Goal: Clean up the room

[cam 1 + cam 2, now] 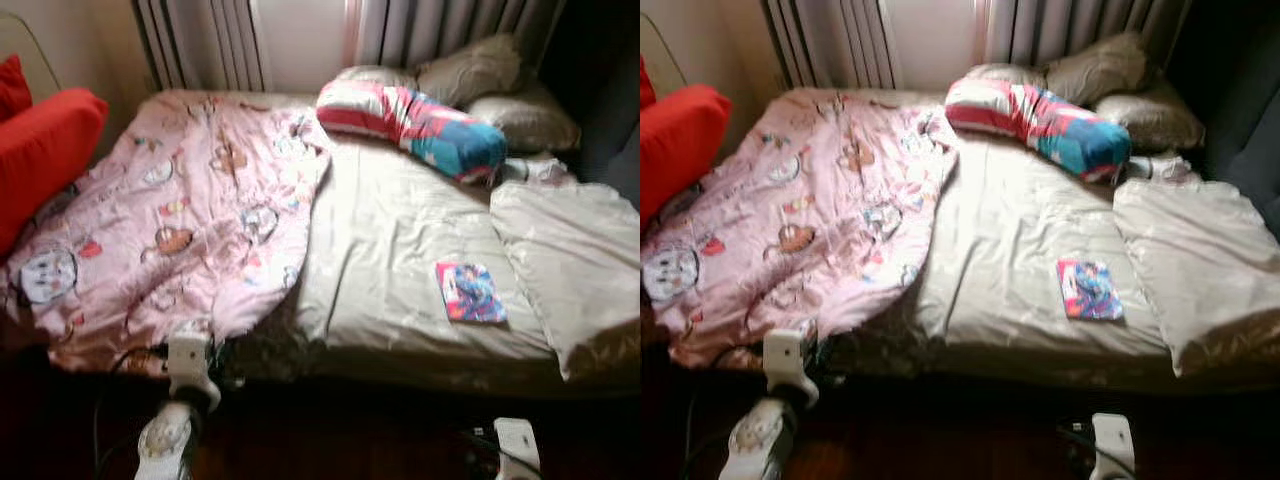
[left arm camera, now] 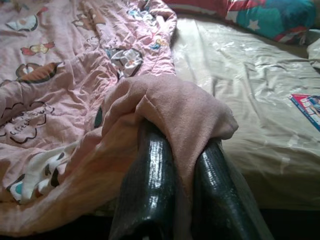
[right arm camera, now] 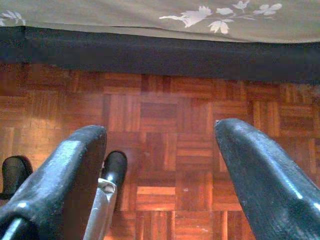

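We see one bed (image 1: 400,250) carrying one pink cartoon-print blanket (image 1: 180,220) on its left half, one striped red-and-teal bolster (image 1: 415,122), three beige pillows (image 1: 470,70) near the head, and one small colourful book (image 1: 470,292). Our left gripper (image 2: 182,150) is clenched on the blanket's near edge. Our right gripper (image 3: 160,150) hangs spread apart above the parquet floor (image 3: 160,100).
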Robot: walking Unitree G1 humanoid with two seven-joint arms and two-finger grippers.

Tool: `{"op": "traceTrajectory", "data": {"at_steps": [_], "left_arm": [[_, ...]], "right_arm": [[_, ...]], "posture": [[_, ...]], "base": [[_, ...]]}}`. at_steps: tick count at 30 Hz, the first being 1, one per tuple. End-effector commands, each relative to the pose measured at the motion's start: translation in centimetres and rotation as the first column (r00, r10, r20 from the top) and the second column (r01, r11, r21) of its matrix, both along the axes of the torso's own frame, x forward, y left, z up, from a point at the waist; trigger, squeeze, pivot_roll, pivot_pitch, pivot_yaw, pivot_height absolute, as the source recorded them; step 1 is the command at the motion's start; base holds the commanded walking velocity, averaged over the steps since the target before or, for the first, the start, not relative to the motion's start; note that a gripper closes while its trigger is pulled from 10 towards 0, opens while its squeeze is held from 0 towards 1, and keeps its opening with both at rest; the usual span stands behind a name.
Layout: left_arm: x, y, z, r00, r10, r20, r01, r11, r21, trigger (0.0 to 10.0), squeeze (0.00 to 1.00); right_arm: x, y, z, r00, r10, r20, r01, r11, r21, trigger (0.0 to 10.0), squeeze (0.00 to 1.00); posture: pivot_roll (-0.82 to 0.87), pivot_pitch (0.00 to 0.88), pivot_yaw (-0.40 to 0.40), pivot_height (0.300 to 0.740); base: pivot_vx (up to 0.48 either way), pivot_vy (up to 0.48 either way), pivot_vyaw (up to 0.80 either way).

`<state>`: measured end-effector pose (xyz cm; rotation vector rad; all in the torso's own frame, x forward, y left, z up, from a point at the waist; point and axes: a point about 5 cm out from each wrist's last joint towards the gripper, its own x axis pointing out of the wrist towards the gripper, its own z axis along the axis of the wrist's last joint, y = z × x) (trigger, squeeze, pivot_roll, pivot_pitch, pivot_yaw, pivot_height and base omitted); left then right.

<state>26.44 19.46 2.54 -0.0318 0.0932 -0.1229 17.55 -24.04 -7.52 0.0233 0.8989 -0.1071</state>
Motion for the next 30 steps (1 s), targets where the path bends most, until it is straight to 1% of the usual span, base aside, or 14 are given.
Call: {"op": "traceTrajectory", "data": {"at_steps": [1,2,5,11,19,23,30], "left_arm": [[0.1,-0.2,0.2,1.0,-0.022,0.002,0.022,1.0,0.019,10.0,0.0],[0.1,-0.2,0.2,1.0,-0.022,0.002,0.022,1.0,0.019,10.0,0.0],[0.2,-0.3,0.2,0.999,-0.039,0.001,0.039,0.999,0.032,10.0,0.0],[0.1,-0.4,0.1,0.999,-0.04,-0.005,0.04,0.999,0.032,10.0,0.0],[0.0,0.0,-0.3,0.999,-0.032,-0.025,0.033,0.999,0.03,10.0,0.0],[-0.5,0.0,-0.8,0.997,-0.054,-0.056,0.056,0.998,0.019,10.0,0.0],[-0.7,0.0,-0.9,0.996,-0.062,-0.062,0.063,0.998,0.019,10.0,0.0]], "right_arm": [[0.2,-0.2,0.1,1.0,-0.006,0.006,0.006,1.0,0.002,10.0,0.0],[0.2,-0.2,0.1,1.0,-0.006,0.006,0.006,1.0,0.002,10.0,0.0],[0.2,-0.2,0.1,1.0,-0.002,0.005,0.002,1.0,0.001,10.0,0.0],[0.2,-0.2,0.1,1.0,0.004,0.004,-0.004,1.0,0.001,10.0,0.0],[0.1,-0.1,0.1,1.0,0.01,-0.003,-0.01,1.0,0.007,10.0,0.0],[0.1,-0.1,0.1,1.0,0.015,-0.007,-0.014,1.0,0.014,10.0,0.0],[0.1,0.0,0.0,1.0,0.022,-0.011,-0.022,0.999,0.027,10.0,0.0]], "posture": [[0.0,0.054,-0.012,0.74],[0.0,0.054,-0.012,0.74],[0.0,0.05,-0.015,0.74],[0.0,0.044,-0.014,0.74],[0.0,0.045,-0.012,0.74],[0.0,0.053,-0.014,0.74],[0.0,0.054,-0.015,0.74]], "base": [[0.0,0.0,0.0],[0.0,0.0,0.0],[0.0,-0.48,0.0],[0.0,-0.459,0.0],[0.0,0.0,0.0],[0.0,0.0,0.0],[0.0,0.0,0.0]]}}
